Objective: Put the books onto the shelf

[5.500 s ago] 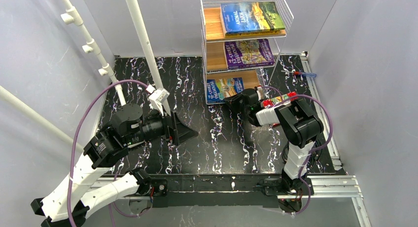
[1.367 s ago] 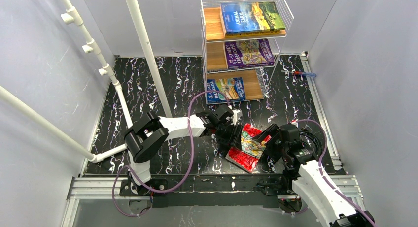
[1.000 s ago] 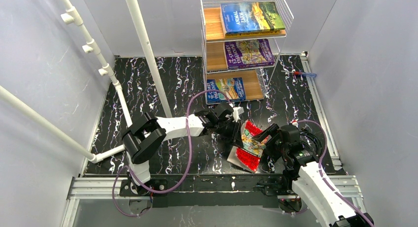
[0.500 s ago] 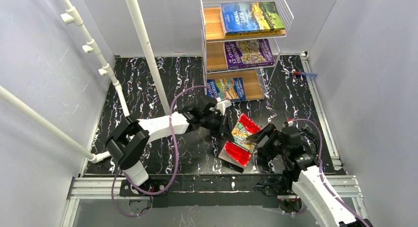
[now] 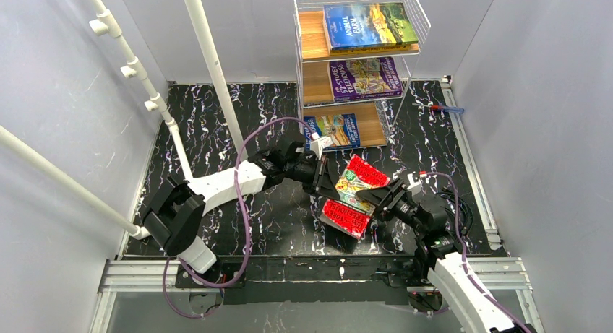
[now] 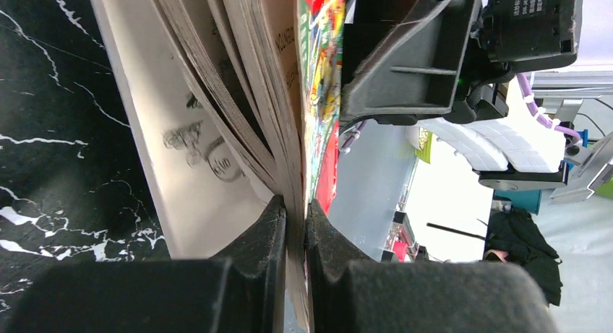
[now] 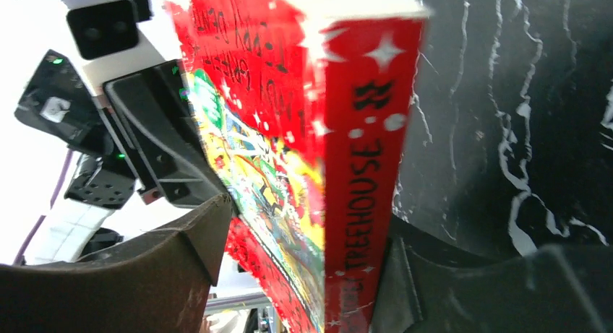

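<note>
The red Treehouse book (image 5: 353,196) hangs tilted over the black table, in front of the shelf (image 5: 354,58). My left gripper (image 5: 327,183) is shut on its cover and a few pages (image 6: 295,210); the other pages fan out to the left. My right gripper (image 5: 374,197) is open and straddles the red spine (image 7: 361,167). Its left finger (image 7: 181,253) stands apart from the cover and its right finger (image 7: 434,275) lies against the back. On the shelf lie Animal Farm (image 5: 369,26), a purple book (image 5: 365,79) and a blue book (image 5: 330,131).
A slanted white pole (image 5: 209,58) rises left of the shelf, and another with clips (image 5: 134,69) stands farther left. A small red and blue pen (image 5: 444,109) lies at the back right. Grey walls close in on both sides.
My left gripper closed on the book, then drew back towards the shelf, lifting and turning it. The right gripper followed leftward and its jaws have narrowed round the spine.
</note>
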### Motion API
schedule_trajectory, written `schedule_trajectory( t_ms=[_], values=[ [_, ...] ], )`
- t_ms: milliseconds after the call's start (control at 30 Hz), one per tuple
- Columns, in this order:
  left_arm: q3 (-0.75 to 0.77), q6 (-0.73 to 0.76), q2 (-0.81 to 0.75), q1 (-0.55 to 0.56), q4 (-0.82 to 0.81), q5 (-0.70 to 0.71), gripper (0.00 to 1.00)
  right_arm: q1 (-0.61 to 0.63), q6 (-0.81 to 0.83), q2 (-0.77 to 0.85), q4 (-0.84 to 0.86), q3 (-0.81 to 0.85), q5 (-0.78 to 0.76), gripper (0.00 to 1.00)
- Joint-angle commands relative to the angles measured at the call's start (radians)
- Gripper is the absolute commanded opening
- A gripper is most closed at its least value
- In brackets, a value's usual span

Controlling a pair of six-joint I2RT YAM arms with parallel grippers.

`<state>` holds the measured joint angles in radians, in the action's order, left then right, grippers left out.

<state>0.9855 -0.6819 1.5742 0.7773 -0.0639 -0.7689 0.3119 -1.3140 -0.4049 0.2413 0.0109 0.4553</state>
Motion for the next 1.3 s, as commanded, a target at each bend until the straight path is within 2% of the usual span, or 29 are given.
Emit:
schedule_trajectory(
  t_ms=[0, 133, 333, 400, 467, 500, 567, 633, 800, 933, 1100, 1267],
  values=[
    [0.021, 0.034, -0.046, 0.000, 0.005, -0.066, 0.00, 0.007, -0.120, 0.018, 0.290, -0.083, 0.046, 0.66],
    [0.013, 0.035, -0.069, -0.002, 0.007, -0.044, 0.00, 0.008, -0.122, 0.024, 0.296, -0.093, 0.057, 0.58],
    [0.026, 0.038, -0.060, -0.005, 0.012, -0.039, 0.00, 0.009, -0.105, 0.038, 0.262, -0.071, 0.072, 0.52],
    [0.031, 0.038, -0.054, -0.005, 0.014, -0.038, 0.00, 0.008, -0.094, 0.039, 0.240, -0.064, 0.074, 0.42],
    [0.040, 0.043, -0.047, -0.005, 0.028, -0.036, 0.00, 0.008, -0.091, 0.041, 0.225, -0.064, 0.071, 0.26],
    [0.050, 0.049, -0.044, -0.004, 0.049, -0.031, 0.11, 0.009, -0.090, 0.042, 0.213, -0.064, 0.068, 0.16],
    [0.097, 0.080, -0.049, -0.004, 0.161, 0.015, 0.40, 0.008, -0.076, 0.050, 0.168, -0.053, 0.054, 0.01],
    [0.144, 0.127, -0.088, -0.005, 0.298, 0.096, 0.55, 0.009, -0.046, 0.068, 0.083, -0.033, 0.023, 0.01],
    [0.205, 0.209, -0.315, -0.006, 0.590, 0.344, 0.73, 0.008, -0.023, 0.130, -0.106, 0.045, -0.128, 0.01],
    [0.208, 0.199, -0.524, -0.003, 0.637, 0.407, 0.75, 0.009, -0.065, 0.099, -0.041, 0.057, -0.240, 0.01],
    [0.195, 0.180, -0.666, 0.003, 0.608, 0.383, 0.75, 0.032, -0.087, -0.083, 0.087, 0.120, -0.381, 0.01],
    [0.181, 0.191, -0.732, 0.004, 0.599, 0.382, 0.75, 0.137, -0.124, -0.271, 0.305, 0.175, -0.678, 0.01]
  ],
)
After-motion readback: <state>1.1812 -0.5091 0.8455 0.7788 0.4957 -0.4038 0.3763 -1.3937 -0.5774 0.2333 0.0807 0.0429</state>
